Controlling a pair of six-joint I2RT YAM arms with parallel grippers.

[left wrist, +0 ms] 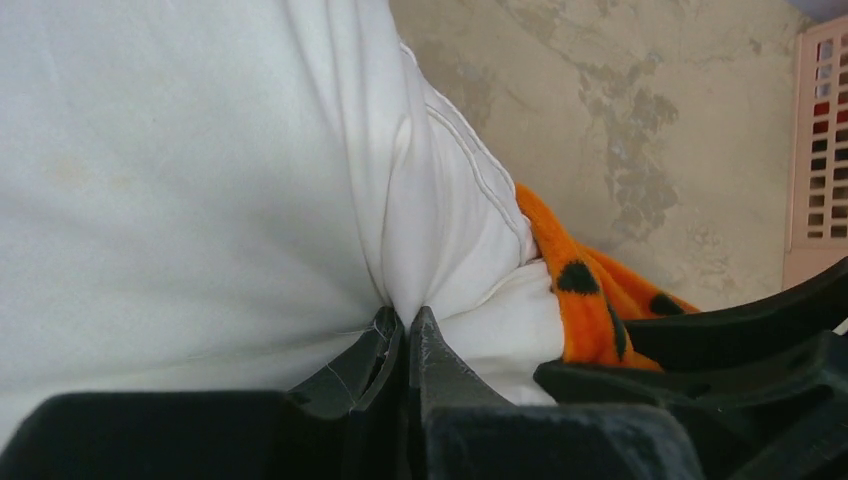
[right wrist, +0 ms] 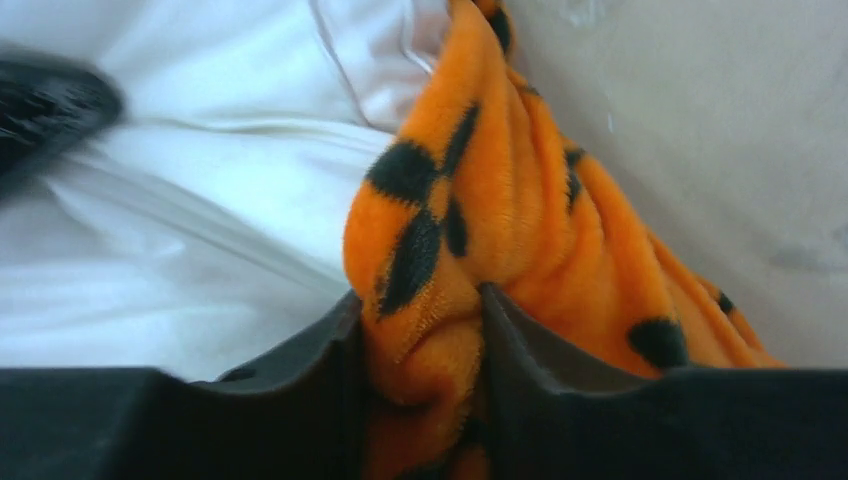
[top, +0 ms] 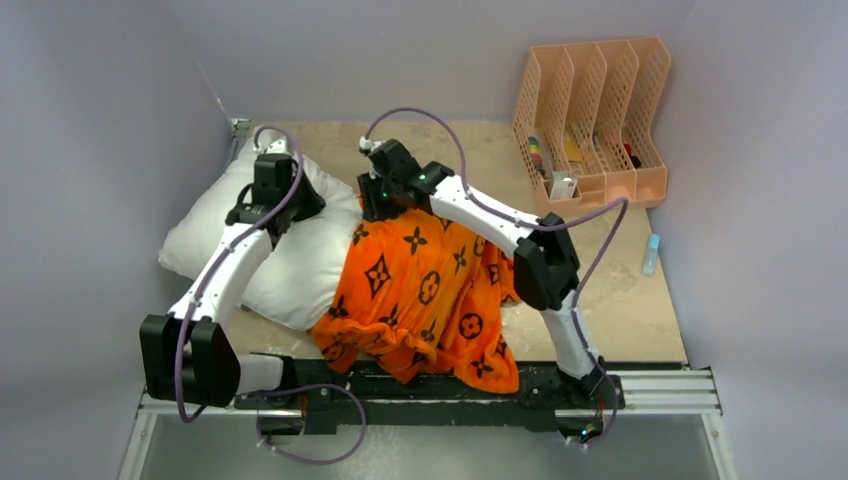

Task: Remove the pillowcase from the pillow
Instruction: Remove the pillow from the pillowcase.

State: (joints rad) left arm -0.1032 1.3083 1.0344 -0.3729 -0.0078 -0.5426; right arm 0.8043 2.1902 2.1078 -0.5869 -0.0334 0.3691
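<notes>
No legible text, label, brand or number in any view. On the pillowcase (top: pixel 420 290), only black flower, diamond and circle motifs, with no letters among them. Perhaps some print on the small items in the organizer (top: pixel 600 100), but too small to tell.
</notes>
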